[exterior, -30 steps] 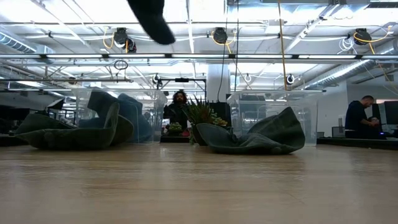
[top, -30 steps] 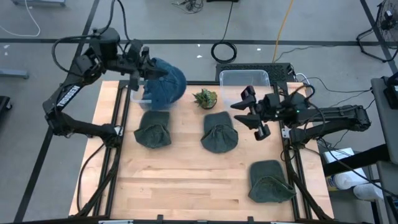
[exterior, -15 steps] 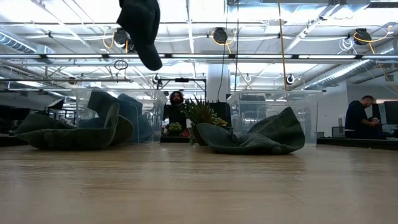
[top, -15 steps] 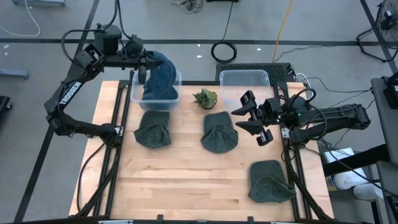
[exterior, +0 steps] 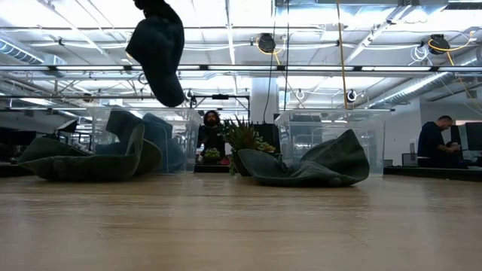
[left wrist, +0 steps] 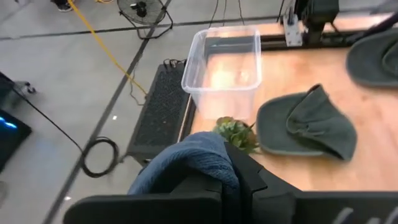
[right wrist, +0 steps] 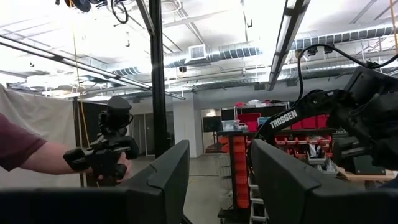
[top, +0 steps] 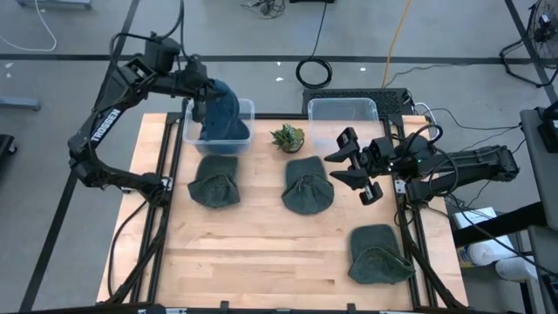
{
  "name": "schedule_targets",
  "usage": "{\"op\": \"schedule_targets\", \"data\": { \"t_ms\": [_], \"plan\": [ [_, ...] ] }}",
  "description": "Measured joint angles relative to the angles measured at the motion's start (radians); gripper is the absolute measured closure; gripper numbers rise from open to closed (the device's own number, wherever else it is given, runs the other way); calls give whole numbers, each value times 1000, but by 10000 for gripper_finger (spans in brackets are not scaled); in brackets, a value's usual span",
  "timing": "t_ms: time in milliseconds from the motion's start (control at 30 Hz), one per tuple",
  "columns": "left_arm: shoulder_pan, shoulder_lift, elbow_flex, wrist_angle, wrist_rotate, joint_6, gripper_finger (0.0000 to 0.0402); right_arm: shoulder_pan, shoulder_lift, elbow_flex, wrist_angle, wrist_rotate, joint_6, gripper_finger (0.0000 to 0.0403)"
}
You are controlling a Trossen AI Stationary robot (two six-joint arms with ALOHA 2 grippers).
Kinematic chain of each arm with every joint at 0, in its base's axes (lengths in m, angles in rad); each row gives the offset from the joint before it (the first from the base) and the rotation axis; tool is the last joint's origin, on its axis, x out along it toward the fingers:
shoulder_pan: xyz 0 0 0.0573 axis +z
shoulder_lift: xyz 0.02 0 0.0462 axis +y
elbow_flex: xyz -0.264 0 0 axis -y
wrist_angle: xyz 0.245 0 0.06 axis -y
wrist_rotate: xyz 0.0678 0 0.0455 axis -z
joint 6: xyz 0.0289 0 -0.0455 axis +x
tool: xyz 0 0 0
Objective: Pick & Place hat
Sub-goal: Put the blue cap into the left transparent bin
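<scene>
The left gripper [top: 207, 94] has its jaws clamped on the blue hat [top: 221, 113], which hangs over the left clear bin [top: 248, 135] at the far edge of the desk [top: 261, 244]. The right gripper [top: 356, 166] waits above the right side of the desk with its jaws apart. Three green hats lie on the desk, one [top: 214, 185] just in front of this bin.

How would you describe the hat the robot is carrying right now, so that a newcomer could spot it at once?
Start at the wooden table and look to its far left corner, where a clear bin sits. The blue hat hangs over that bin from the left gripper. Three other hats lie flat on the table and are dark green; only this one is lifted.
</scene>
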Motion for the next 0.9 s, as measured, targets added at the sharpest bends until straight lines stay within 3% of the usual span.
{"op": "schedule_targets", "data": {
  "t_ms": [333, 900],
  "plan": [
    [-35, 0, 0, 0, -137, 139, 402, 0, 0, 0, 1, 2, -10, 243],
    [-6, 122, 0, -125, -124, 219, 402, 0, 0, 0, 11, 2, -57, 243]
  ]
}}
